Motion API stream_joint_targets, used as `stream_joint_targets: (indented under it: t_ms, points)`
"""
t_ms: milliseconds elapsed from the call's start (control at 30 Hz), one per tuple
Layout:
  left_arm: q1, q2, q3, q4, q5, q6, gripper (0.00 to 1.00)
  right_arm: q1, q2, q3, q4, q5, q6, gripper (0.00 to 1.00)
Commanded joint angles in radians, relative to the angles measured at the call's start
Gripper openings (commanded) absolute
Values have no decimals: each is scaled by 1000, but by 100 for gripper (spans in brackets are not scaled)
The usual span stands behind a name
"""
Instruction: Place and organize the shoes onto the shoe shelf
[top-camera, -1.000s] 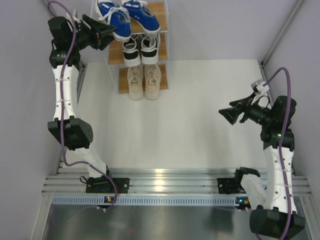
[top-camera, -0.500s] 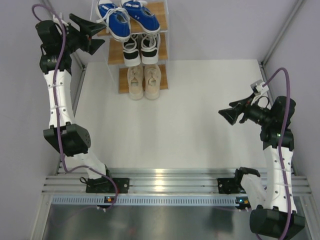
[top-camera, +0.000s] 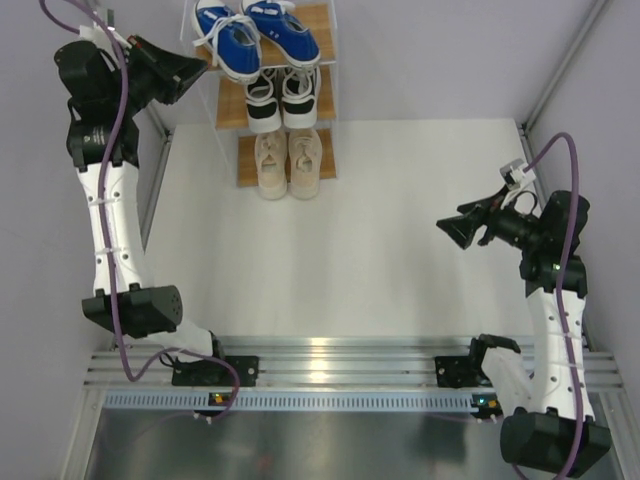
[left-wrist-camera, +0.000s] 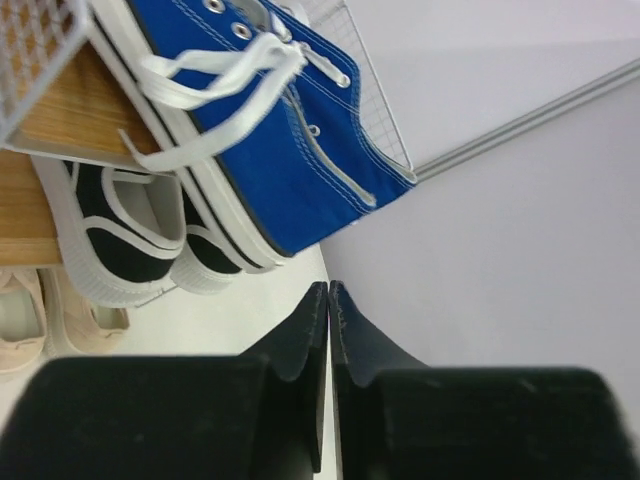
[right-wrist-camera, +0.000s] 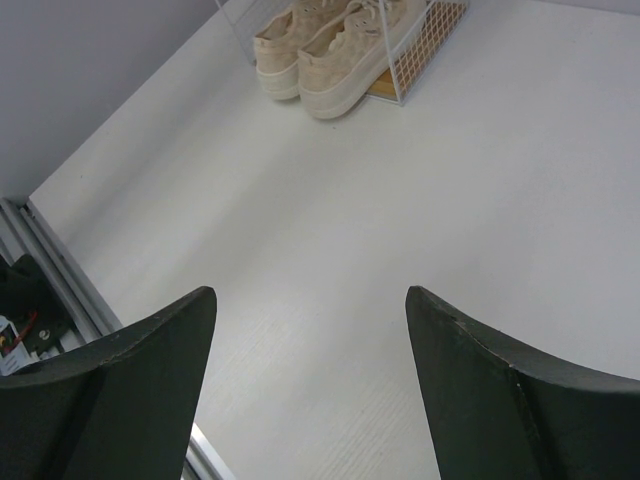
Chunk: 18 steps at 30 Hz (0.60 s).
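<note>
At the top-left corner of the shoe shelf (top-camera: 228, 108), the left gripper (left-wrist-camera: 328, 290) is hovering clenched and empty, the right gripper (right-wrist-camera: 308, 292) released. The shoes (top-camera: 258, 30) are all sitting shelved; a nudge to the left blue shoe seems next.

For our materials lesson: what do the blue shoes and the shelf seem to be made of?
Blue shoes: likely canvas, matte with stitched seams, and white rubbery-looking soles. Shelf: boards look wooden, with visible grain; the thin white wire frame is probably coated metal.
</note>
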Motion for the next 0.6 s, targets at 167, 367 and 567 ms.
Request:
stream_joint_targets:
  t_ms: [167, 367, 567]
  points:
    - [-233, -15, 15, -68, -148, 211, 2, -13, 21, 9, 61, -21, -16, 77]
    - [-301, 59, 31, -78, -219, 229, 2, -13, 20, 14, 47, -16, -17, 77]
    - [-296, 89, 41, -110, -328, 280, 2, -13, 20, 14, 47, -15, -17, 77]
